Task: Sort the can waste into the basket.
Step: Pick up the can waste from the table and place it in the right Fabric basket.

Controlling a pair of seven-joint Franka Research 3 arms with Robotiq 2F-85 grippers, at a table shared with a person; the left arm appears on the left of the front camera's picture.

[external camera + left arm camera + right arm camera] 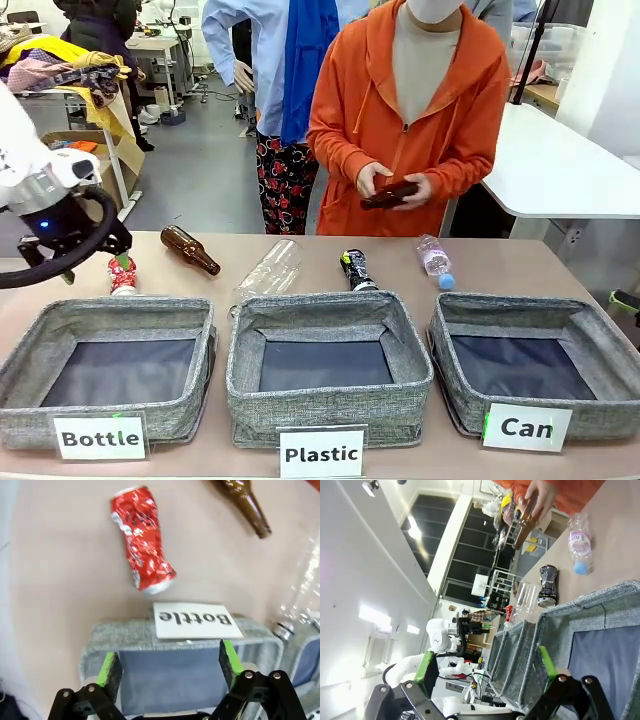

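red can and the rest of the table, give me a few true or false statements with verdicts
1. The red can lies on the table, outside the Bottle basket. True.
2. The black can is inside the Can basket. False: it lies on the table behind the Plastic basket.
3. The left gripper is shut on the red can. False: it is open, empty and apart from the can.
4. The person's hands hold a brown bottle. True.

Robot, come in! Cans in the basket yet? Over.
Left gripper, right gripper open, empty. Red can and black can on table, not in Can basket. Brown bottle lies near red can.
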